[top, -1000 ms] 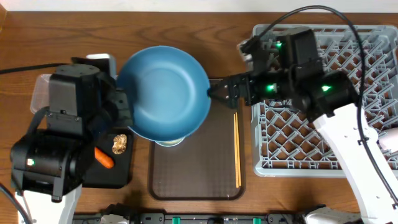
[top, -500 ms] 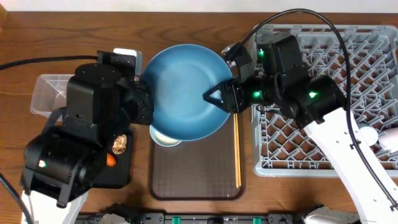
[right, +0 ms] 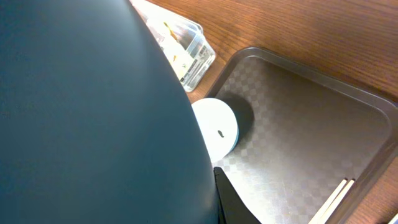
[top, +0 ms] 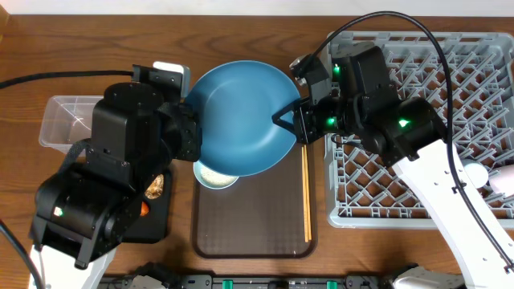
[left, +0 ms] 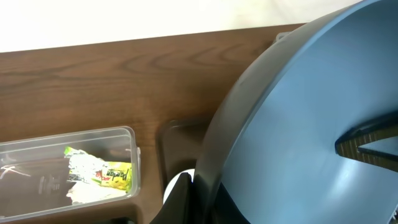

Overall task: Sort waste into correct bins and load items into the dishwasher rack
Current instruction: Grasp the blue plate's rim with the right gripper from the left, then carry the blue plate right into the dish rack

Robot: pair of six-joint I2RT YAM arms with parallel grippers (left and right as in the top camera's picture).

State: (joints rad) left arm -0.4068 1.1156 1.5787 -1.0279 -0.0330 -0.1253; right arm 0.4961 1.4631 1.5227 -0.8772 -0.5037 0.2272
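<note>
Clear tub (left: 31, 182) holds crumpled paper (left: 93, 177); left hand (top: 193, 135), right hand (top: 287, 120) each pinch blue plate (top: 241, 120) rim.

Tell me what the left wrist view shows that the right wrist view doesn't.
Only left wrist: the plate's blue upper face with the right gripper's finger lying on it, and a pale wall behind the table.
Only right wrist: the chopsticks and the plate's dark underside.
Both: the plate, the clear tub, part of the brown tray and the table.
</note>
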